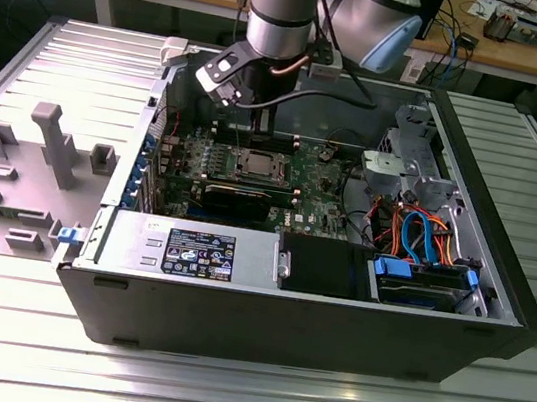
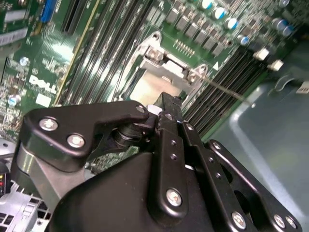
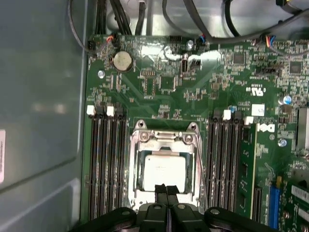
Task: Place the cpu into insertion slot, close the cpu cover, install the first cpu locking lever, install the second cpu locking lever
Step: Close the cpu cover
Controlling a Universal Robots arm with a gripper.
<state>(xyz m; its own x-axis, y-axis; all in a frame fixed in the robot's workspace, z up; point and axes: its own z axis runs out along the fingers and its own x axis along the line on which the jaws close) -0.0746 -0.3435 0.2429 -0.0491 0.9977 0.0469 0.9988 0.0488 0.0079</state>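
— Walk me across it, starting at the exterior view's left

— At the counter's (image 1: 239,399) edge on that side lies a grey fixture tray (image 1: 8,182) of pegs and pockets, I judge for parking parts. Beside it, over the counter's middle, the computer case (image 1: 280,329) lies on its side with its lid off, so the motherboard (image 1: 327,184) faces up and I can come straight down on it

— And the chip?

— The cpu (image 3: 164,170) sits flat in the insertion slot (image 3: 133,169), in the middle of the board, between two banks of black memory slots (image 3: 104,159). The cpu cover (image 3: 164,141) appears to be down around it, the chip's pale top showing through the window. That framing is what pins the chip square on its contacts, I'd say

— Your jaws?

— Shut tight, pad against pad, with nothing between them. My fingertips (image 3: 161,189) hang at the cover's edge away from its hinge; whether they touch it I cannot tell. Closed like this they make one narrow point, better for pressing or nudging than for gripping

— The levers?

— In the second wrist view a thin metal rod (image 2: 227,90) runs out from the hinge corner past the memory slots. I take it for a locking lever; whether it is hooked home I cannot tell

— Further right?

— At the case's end on the exterior view's right, a drive cage (image 1: 405,166) and blue and orange cables (image 1: 420,234), well apart from my work
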